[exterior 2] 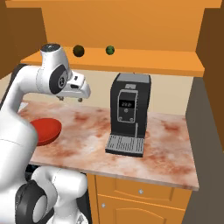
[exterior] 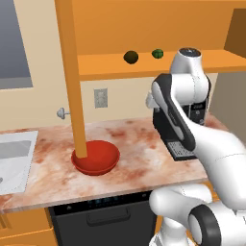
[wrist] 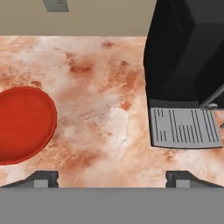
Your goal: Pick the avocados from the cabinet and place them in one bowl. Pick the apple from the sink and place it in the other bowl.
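Observation:
Two avocados lie on the shelf of the orange cabinet (exterior: 144, 67): an olive-brown one (exterior: 130, 56) (exterior 2: 78, 50) and a brighter green one (exterior: 157, 53) (exterior 2: 110, 50). The red bowl (exterior: 96, 157) (exterior 2: 46, 130) (wrist: 22, 124) sits on the counter at the foot of the cabinet's tall door panel (exterior: 72, 72). My gripper (exterior 2: 71, 99) (wrist: 113, 178) hangs open and empty above the counter, between the bowl and the coffee machine, well below the shelf. A corner of the sink (exterior: 14, 158) shows at far left. The apple and the other bowl are out of view.
A black coffee machine (exterior: 185, 129) (exterior 2: 129, 113) (wrist: 188, 65) with a grey drip tray stands on the marbled counter (exterior: 134, 163) right of the gripper. A wall outlet (exterior: 100, 98) sits under the shelf. The counter ends at the right beside a wall.

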### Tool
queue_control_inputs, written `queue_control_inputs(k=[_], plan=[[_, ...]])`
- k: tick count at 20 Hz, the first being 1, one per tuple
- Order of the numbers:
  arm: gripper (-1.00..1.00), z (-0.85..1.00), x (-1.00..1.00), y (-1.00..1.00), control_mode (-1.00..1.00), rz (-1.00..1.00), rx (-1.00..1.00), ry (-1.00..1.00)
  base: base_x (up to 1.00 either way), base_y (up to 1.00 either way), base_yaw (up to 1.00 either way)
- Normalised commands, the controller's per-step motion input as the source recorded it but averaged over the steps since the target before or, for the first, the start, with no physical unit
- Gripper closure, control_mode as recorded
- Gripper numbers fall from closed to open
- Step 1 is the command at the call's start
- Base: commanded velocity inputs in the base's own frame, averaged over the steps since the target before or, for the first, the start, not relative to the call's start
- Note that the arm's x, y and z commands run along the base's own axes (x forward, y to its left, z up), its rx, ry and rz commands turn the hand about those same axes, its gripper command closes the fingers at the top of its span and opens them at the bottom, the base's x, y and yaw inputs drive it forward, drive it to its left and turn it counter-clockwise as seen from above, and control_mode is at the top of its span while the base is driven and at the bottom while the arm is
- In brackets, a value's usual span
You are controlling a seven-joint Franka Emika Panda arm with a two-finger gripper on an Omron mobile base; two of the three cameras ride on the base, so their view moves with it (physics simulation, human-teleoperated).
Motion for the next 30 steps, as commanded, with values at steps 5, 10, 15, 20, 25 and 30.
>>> queue_control_inputs(k=[5,10,15,20,25,30], plan=[[-1.0,0.52,-0.1,0.2,-1.0,0.0,-0.02,-0.29,0.0,0.0,0.0],[-1.0,0.55,0.01,0.22,-1.0,0.0,0.0,-0.29,0.0,0.0,0.0],[-1.0,0.5,0.03,0.06,-1.0,0.01,-0.03,-0.2,0.0,0.0,0.0],[-1.0,0.47,0.24,0.0,-1.0,0.05,0.0,-0.13,0.0,0.0,0.0],[-1.0,0.39,0.4,0.08,-1.0,0.05,0.0,-0.1,0.0,0.0,0.0],[-1.0,0.09,0.44,0.19,-1.0,0.0,0.0,-0.02,0.0,0.0,0.0]])
